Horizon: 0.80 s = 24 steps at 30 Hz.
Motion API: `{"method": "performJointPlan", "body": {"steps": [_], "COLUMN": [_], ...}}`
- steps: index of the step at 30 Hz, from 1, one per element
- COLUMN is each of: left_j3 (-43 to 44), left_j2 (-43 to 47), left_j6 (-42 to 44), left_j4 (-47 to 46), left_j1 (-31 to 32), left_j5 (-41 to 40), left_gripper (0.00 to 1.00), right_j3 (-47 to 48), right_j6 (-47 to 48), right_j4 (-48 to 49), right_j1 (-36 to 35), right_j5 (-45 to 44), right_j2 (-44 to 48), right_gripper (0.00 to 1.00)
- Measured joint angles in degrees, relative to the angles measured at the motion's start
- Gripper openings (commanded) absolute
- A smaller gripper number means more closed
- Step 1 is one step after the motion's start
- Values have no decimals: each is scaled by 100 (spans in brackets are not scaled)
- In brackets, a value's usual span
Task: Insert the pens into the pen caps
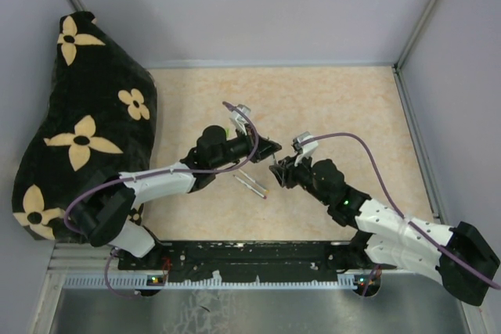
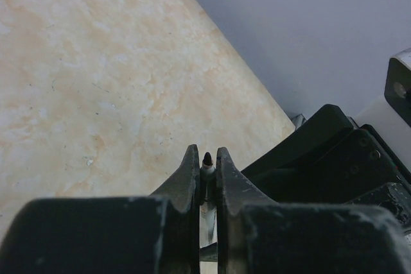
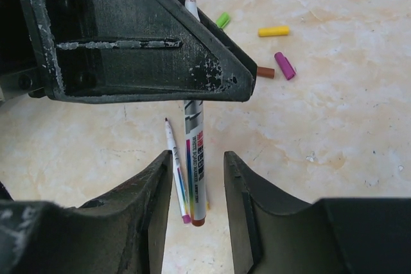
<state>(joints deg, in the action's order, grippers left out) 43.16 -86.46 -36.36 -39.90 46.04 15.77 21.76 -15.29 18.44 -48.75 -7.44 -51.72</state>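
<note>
One pen [image 2: 207, 170] is pinched upright between the closed fingers of the left tool [image 2: 206, 162], its dark tip poking just above them; we are holding it clear of the desk [image 1: 329, 107]. In the right wrist view the same pen [image 3: 194, 152] is running behind the left tool's black body, tip up and printed barrel hanging down.

The right tool [image 3: 192, 178] is hovering with its fingers spread apart and gripping nothing, and the held pen's lower barrel is showing in the gap between them. A second pen [image 3: 176, 171] is lying on the desk just beside the held pen's lower end.

Taking the held pen as our landmark, the four pen caps are all resting on the desk beyond its tip: the green cap [image 3: 222, 20] nearest it, the yellow cap [image 3: 273, 31] further off to the side, and the brown-red cap [image 3: 265, 72] and magenta cap [image 3: 284, 65] just beside each other, well apart from the pen.

To do this step well, we judge that we should be keeping the left grip firm and steady, bringing the right tool and the held pen together, gripping it at its lower barrel so the tip stays free, and lining the tip up with a cap's mouth before pressing straight along the barrel. The pen's colour is hard to read here, so matching needs care.
</note>
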Motion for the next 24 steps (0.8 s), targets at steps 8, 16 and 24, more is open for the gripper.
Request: {"method": "performJointPlan", "body": {"steps": [8, 16, 24], "left_j3": [85, 393, 529], "left_j2": [2, 4, 4], "left_j6": [245, 592, 837], "left_j4": [284, 682, 975], "left_j1": [212, 428, 573], "left_j5": [-26, -249, -507], "left_gripper": [0, 0, 0], "right_j3": [11, 33, 90], "right_j6": [-39, -42, -44], "right_j4": [-68, -122, -199], "right_j1": [0, 0, 0], "right_j5": [48, 149, 151], "right_j2": [-125, -243, -245], "right_gripper": [35, 29, 24]}}
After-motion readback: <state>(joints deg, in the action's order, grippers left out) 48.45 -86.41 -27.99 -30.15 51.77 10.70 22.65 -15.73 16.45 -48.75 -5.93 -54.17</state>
